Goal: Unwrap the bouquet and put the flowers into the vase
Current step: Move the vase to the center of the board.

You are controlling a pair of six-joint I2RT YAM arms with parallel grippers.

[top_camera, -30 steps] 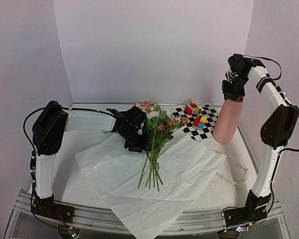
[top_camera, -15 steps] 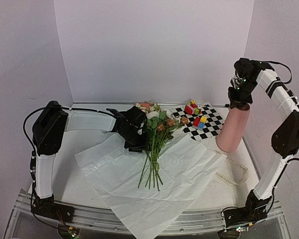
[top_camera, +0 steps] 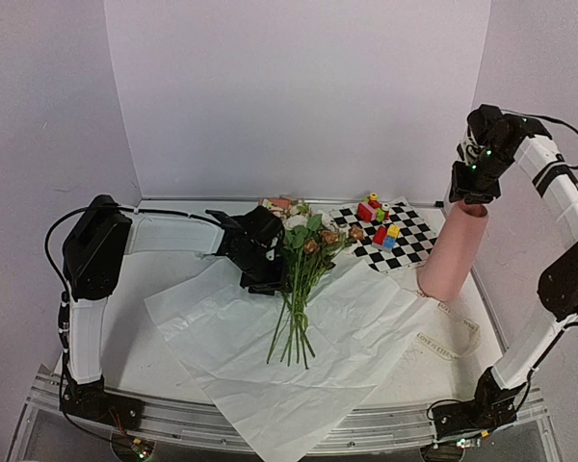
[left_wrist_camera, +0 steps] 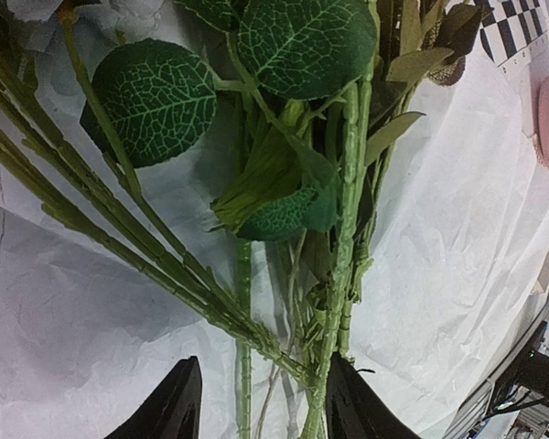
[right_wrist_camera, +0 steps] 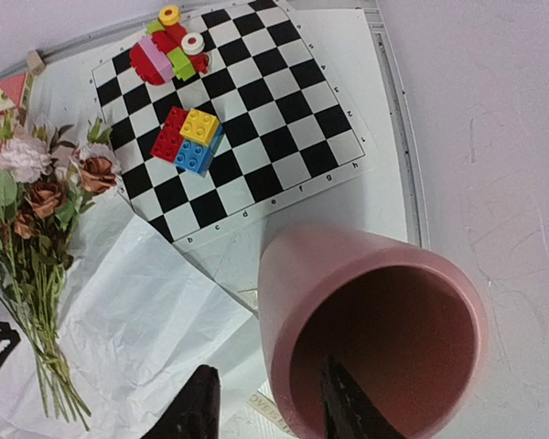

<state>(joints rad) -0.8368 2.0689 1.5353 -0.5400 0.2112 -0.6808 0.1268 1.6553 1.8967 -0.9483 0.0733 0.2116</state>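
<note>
Straddling the stems of the flowers (left_wrist_camera: 346,210), your left gripper (left_wrist_camera: 261,370) has its jaws apart, with white paper showing between one finger and the nearest stem, so nothing is clamped. The flowers lie on the spread white paper sheet (top_camera: 270,366) mid-table, blooms toward the back wall, stem ends toward the arm bases. Your right gripper (right_wrist_camera: 267,368) hangs over the mouth of the pink vase (top_camera: 453,252), jaws apart: one finger dips inside the rim, the other stands outside, clear of the wall. The vase stands at the right of the table, beside the checkerboard mat (top_camera: 409,252) carrying the toy blocks (top_camera: 386,234), and in the top view it leans rightward
</note>
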